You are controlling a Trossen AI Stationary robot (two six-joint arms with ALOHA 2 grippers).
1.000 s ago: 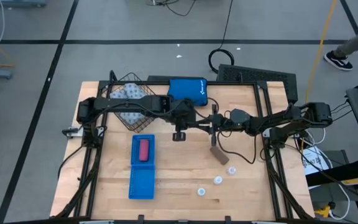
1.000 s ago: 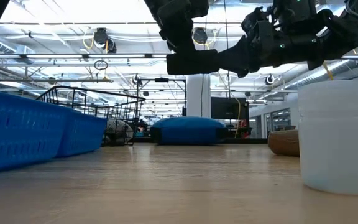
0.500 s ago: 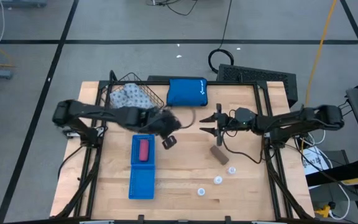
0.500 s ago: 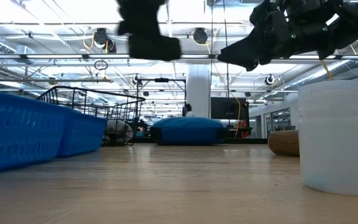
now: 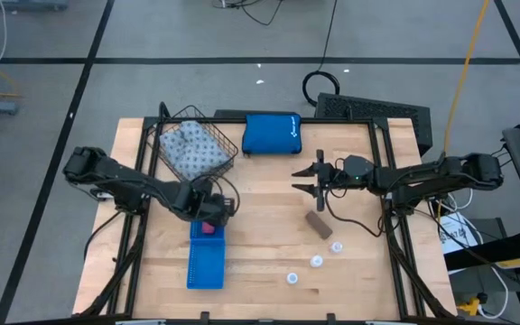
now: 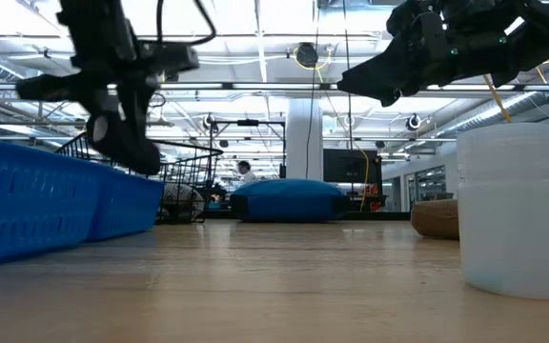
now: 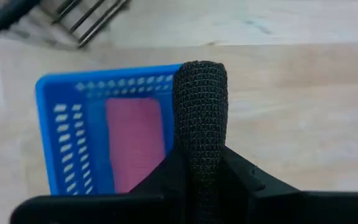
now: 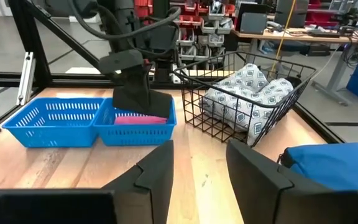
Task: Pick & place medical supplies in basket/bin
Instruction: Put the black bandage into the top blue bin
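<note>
The brown roll (image 5: pixel 319 224) is being left on the bare table, and it is on this piece that the coming pick is judged to turn. The right gripper (image 5: pixel 303 178) is being held above the table with its fingers (image 8: pixel 157 168) apart and nothing between them, pointing across the table toward the left arm. From that gripper the roll is lying off to one flank, on the side facing the table's front edge. It is also a little back from the fingertips toward the wrist, and lower down, so it is not being caught by the right wrist view. Its long axis is being presented slantwise to the line of the fingers, neither along nor square to it. A turn of the wrist is likely being called for before the jaws are lowered across its short width.

The left gripper (image 5: pixel 213 209) is being held with its fingers closed on a dark, textured item. It is directly over the compartment of the blue tray (image 5: pixel 208 266) where the pink roll (image 7: pixel 135 143) is lying. The brown roll is well apart from it, so the right arm is being taken as the nearer one.
</note>
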